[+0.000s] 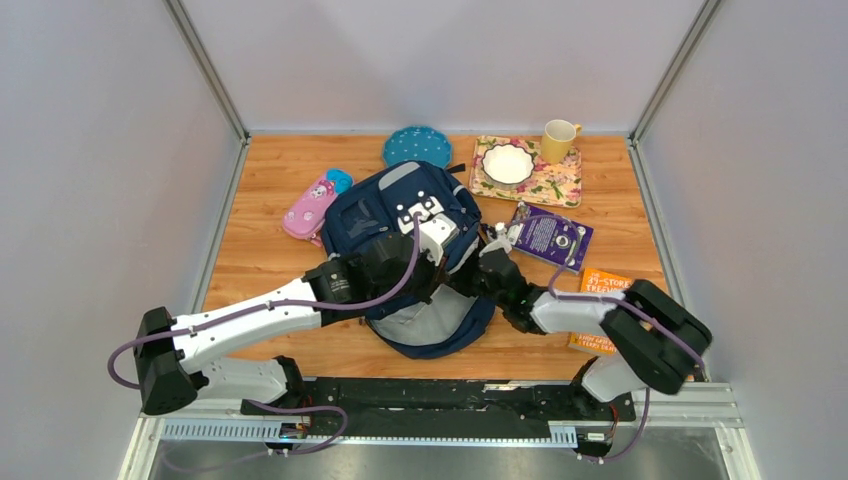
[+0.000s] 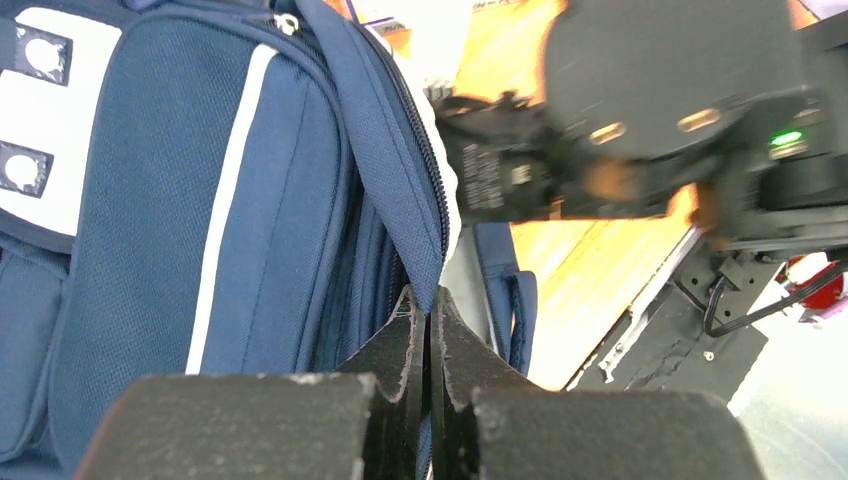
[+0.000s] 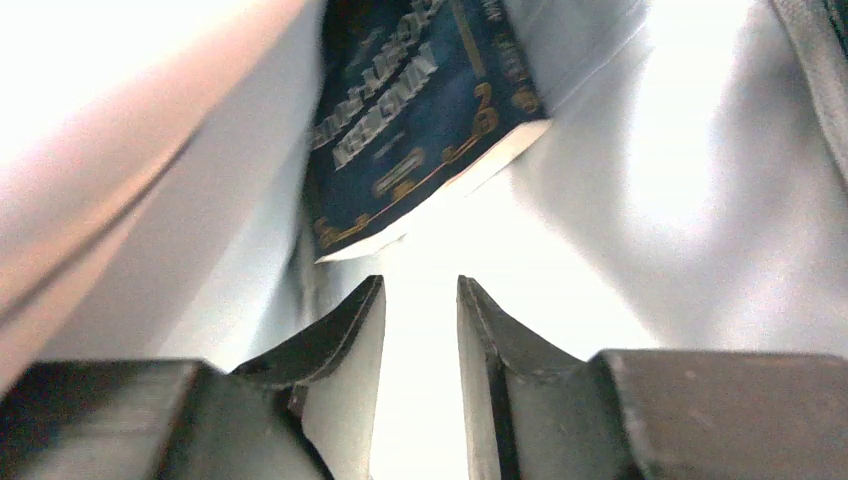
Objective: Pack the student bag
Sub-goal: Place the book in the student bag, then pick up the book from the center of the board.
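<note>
The student bag (image 1: 395,205), navy with a white patch and pale stripes, lies in the middle of the table with its mouth toward the arms. My left gripper (image 1: 432,268) is shut on the blue zip edge of the bag's opening flap (image 2: 405,190), seen between its tips (image 2: 426,298) in the left wrist view. My right gripper (image 1: 487,268) reaches into the bag's mouth from the right. In the right wrist view it (image 3: 420,287) is open with nothing between its fingers. Just ahead of it a dark blue book (image 3: 410,110) rests against the pale grey lining (image 3: 700,200) inside the bag.
A pink pencil case (image 1: 310,208) lies left of the bag, a teal plate (image 1: 416,146) behind it. At the back right are a floral mat (image 1: 560,186) with a white bowl (image 1: 508,163) and a yellow mug (image 1: 558,140). A purple book (image 1: 548,236) and an orange book (image 1: 603,284) lie to the right.
</note>
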`<state>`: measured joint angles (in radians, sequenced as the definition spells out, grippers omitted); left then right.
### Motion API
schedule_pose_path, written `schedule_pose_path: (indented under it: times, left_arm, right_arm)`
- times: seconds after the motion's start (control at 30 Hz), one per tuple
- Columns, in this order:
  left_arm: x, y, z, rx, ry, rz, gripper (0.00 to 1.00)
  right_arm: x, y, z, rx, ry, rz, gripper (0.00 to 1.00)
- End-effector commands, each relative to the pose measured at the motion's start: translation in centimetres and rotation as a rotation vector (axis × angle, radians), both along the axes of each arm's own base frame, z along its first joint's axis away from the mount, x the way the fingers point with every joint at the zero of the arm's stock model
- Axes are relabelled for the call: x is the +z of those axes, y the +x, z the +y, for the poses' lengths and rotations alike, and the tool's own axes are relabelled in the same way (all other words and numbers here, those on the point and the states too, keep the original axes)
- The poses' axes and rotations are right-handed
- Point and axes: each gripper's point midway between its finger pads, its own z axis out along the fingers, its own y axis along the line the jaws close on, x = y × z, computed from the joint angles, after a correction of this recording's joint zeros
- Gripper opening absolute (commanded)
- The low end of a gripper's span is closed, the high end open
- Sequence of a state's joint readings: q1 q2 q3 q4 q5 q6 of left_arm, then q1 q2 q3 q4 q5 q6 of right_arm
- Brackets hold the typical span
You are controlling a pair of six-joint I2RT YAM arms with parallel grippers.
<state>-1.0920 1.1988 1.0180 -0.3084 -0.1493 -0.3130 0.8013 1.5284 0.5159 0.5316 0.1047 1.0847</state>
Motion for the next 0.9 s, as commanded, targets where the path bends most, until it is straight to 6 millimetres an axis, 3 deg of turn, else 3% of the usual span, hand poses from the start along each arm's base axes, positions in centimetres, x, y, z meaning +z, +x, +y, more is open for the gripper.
schedule_pose_path:
  times: [0.0,0.1,0.17,0.2,0.23,0.27,0.3,0.37,0.4,0.43,0.47,0.5,0.53,0.57,0.6,0.67,0.73,0.77,0.83,0.87]
  left_arm:
    - [2.7,0.6,0.0,0.043,-0.115,-0.061,0.0]
    - [1.9,0.7,0.0,0.049,-0.095,-0.049,0.0]
    - [1.2,0.6,0.0,0.051,-0.082,-0.037,0.0]
    - [1.0,0.6,0.0,0.055,-0.086,-0.031,0.0]
    - [0.8,0.6,0.1,0.061,-0.088,-0.03,0.0]
    - [0.2,0.6,0.2,0.063,-0.081,-0.024,0.0]
    - [-0.1,0.4,0.3,0.061,-0.079,-0.018,0.0]
    - [-0.6,-0.3,0.2,0.027,-0.077,0.002,0.0]
    - [-0.6,-1.0,-0.2,-0.02,-0.079,0.018,0.06]
    - [-0.3,-1.4,-0.3,-0.044,-0.088,0.022,0.35]
    - [0.1,-1.7,-0.3,-0.056,-0.095,0.022,0.47]
    - [1.2,-1.8,-0.1,-0.058,-0.12,0.007,0.57]
    - [2.1,-1.8,0.0,-0.06,-0.138,-0.01,0.75]
    - [3.7,-1.6,-0.1,-0.061,-0.171,-0.037,0.76]
    - [5.1,-1.4,0.2,-0.051,-0.19,-0.073,0.76]
    - [8.1,-0.7,0.2,-0.037,-0.229,-0.134,0.76]
    - [9.0,0.3,-0.4,-0.038,-0.197,-0.192,0.76]
    - [10.8,0.9,-0.9,-0.04,-0.211,-0.221,0.77]
    - [9.5,2.3,-3.1,-0.068,-0.147,-0.226,0.78]
    - [10.9,3.0,-4.2,-0.076,-0.17,-0.238,0.79]
  right_arm:
    - [5.2,-2.6,-0.6,0.092,0.08,-0.09,0.39]
    - [6.0,-4.0,-3.1,0.082,-0.009,-0.096,0.44]
    - [5.1,-5.3,-5.1,0.075,-0.097,-0.049,0.47]
    - [5.8,-5.3,-6.7,0.024,-0.121,-0.064,0.49]
    - [4.2,-6.4,-8.3,0.018,-0.199,-0.012,0.5]
    - [4.0,-6.8,-9.3,0.001,-0.227,-0.001,0.51]
    - [5.2,-7.1,-10.4,-0.026,-0.217,-0.028,0.51]
    - [4.6,-8.3,-12.5,-0.047,-0.266,-0.009,0.54]
    - [4.8,-7.9,-13.9,-0.112,-0.29,-0.03,0.59]
    - [6.4,-8.0,-14.9,-0.148,-0.267,-0.076,0.65]
    - [6.1,-8.3,-16.4,-0.17,-0.317,-0.074,0.69]
    - [7.4,-7.8,-17.5,-0.224,-0.33,-0.111,0.75]
    - [8.5,-7.7,-18.3,-0.251,-0.326,-0.14,0.76]
    - [8.4,-7.6,-19.5,-0.271,-0.379,-0.145,0.76]
    - [10.1,-7.1,-20.3,-0.308,-0.387,-0.171,0.8]
    - [10.4,-6.1,-22.5,-0.376,-0.462,-0.146,0.83]
    - [11.8,-5.2,-23.2,-0.377,-0.489,-0.146,0.84]
    - [11.4,-4.1,-24.7,-0.433,-0.514,-0.101,0.85]
    - [12.3,-2.7,-24.9,-0.423,-0.487,-0.094,0.85]
    - [12.4,-1.8,-26.6,-0.491,-0.471,-0.068,0.85]
